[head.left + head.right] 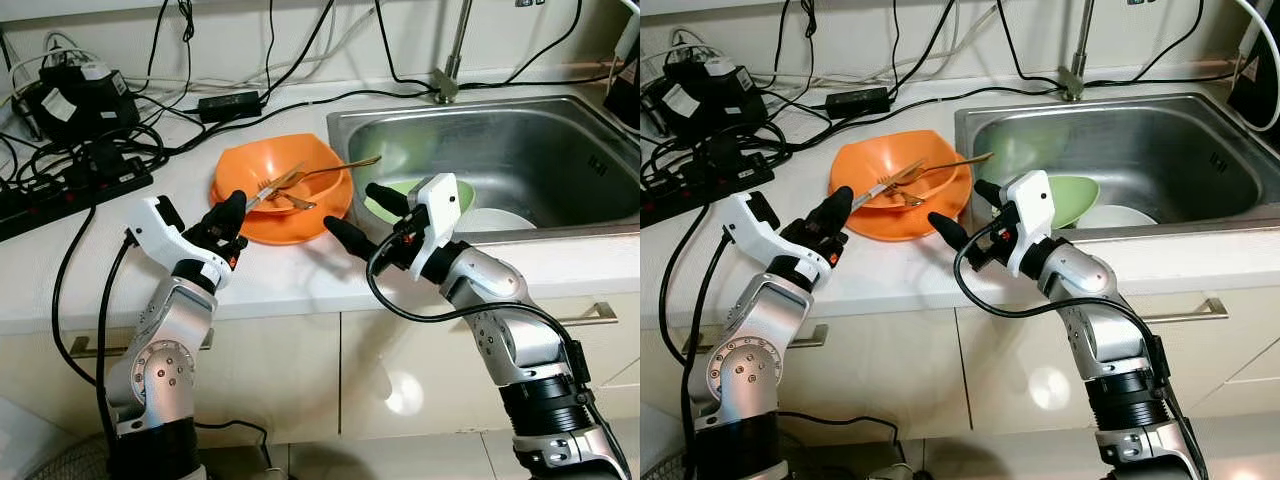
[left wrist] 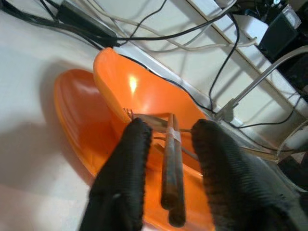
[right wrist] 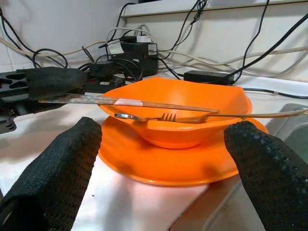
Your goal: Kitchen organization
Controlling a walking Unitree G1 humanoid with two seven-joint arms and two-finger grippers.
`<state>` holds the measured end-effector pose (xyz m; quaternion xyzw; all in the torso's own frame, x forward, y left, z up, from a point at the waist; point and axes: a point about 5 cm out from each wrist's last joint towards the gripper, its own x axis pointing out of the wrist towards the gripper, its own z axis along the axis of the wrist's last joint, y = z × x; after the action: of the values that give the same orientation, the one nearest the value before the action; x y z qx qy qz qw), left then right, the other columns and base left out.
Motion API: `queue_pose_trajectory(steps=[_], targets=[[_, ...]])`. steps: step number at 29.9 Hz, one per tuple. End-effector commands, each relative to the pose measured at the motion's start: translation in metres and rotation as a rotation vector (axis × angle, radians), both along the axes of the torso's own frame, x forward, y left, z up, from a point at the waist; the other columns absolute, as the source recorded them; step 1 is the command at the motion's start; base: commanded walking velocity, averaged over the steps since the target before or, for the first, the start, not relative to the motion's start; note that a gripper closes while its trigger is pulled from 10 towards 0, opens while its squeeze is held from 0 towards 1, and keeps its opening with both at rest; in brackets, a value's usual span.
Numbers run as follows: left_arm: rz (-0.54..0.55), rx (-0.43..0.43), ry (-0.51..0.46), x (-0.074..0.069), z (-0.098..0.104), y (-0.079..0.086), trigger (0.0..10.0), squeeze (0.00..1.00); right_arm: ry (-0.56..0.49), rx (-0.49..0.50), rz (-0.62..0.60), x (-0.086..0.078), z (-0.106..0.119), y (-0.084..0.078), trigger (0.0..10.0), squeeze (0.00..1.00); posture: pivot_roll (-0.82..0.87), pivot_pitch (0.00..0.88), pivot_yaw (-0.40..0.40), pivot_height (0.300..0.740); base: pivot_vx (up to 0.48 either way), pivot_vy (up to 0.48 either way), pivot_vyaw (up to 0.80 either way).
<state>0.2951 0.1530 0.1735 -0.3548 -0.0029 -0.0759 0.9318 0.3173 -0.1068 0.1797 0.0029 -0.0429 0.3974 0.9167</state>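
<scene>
Left claw (image 1: pixel 232 215): your left arm reaches over the desk edge to the near-left rim of the orange bowl; its two black fingers (image 2: pixel 122 178) stand a little apart on either side of the utensil handles, and you cannot tell whether they already pinch them.
Right claw (image 1: pixel 365 215): wide open and empty, it hovers over the desk just beside the plate's right edge, between the plate and the sink, fingers pointing toward the bowl.
Orange bowl (image 1: pixel 290 170): it sits on an orange plate (image 1: pixel 290 228) on the white desk (image 1: pixel 270 280), left of the sink.
Utensils: a long wooden-looking handle (image 2: pixel 172 183) rests on the bowl's rim and points toward your left claw; a fork (image 3: pixel 166 117) lies across the bowl, and a gold-toned handle (image 1: pixel 345 165) runs out over the right rim toward the sink.
Reason for the pose: judged from the layout, your left claw lines up along the handles to lift cutlery out, while the open right claw waits to steady or take the bowl.
Sink (image 1: pixel 560 215): steel basin holding a green bowl (image 1: pixel 465 195) and a white dish (image 1: pixel 495 220), with the faucet (image 1: pixel 452 50) behind.
Obstacles: a power strip (image 1: pixel 70 190), an adapter (image 1: pixel 230 102) and black cables crowd the back-left of the desk; the crossed utensils may snag each other when one is lifted.
</scene>
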Motion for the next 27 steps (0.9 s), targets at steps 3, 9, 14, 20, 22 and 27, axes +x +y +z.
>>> queue_pose_trajectory(steps=[3, 9, 14, 20, 22, 27], targets=[[-0.008, -0.019, -0.005, 0.0009, 0.0064, -0.001, 0.0, 0.0, -0.011, 0.003, 0.021, 0.0003, 0.0024, 0.0035, 10.0, 0.0, 0.0, 0.0, 0.118, 0.74, 0.0, 0.0, 0.0], [-0.041, -0.085, 0.038, 0.0011, 0.003, -0.0042, 0.0, 0.0, -0.011, 0.003, 0.022, -0.0002, 0.0021, 0.0045, 10.0, 0.0, 0.0, 0.0, 0.116, 0.74, 0.0, 0.0, 0.0], [-0.044, -0.133, 0.041, 0.0017, 0.004, -0.0042, 0.0, 0.0, -0.013, 0.002, 0.023, 0.0009, 0.0027, 0.0046, 10.0, 0.0, 0.0, 0.0, 0.112, 0.74, 0.0, 0.0, 0.0], [-0.036, -0.211, 0.029, 0.0008, 0.0082, -0.002, 0.0, 0.0, -0.013, 0.0, 0.022, 0.0019, 0.0031, 0.004, 10.0, 0.0, 0.0, 0.0, 0.11, 0.74, 0.0, 0.0, 0.0], [-0.036, -0.217, 0.029, 0.0002, 0.0078, -0.0013, 0.0, 0.0, -0.014, 0.0, 0.02, 0.002, 0.0033, 0.0037, 10.0, 0.0, 0.0, 0.0, 0.109, 0.74, 0.0, 0.0, 0.0], [-0.047, -0.233, 0.028, -0.001, 0.0072, -0.0027, 0.0, 0.0, -0.014, 0.0, 0.017, 0.0021, 0.0034, 0.0032, 10.0, 0.0, -0.01, 0.0, 0.109, 0.74, 0.0, 0.0, 0.0]])
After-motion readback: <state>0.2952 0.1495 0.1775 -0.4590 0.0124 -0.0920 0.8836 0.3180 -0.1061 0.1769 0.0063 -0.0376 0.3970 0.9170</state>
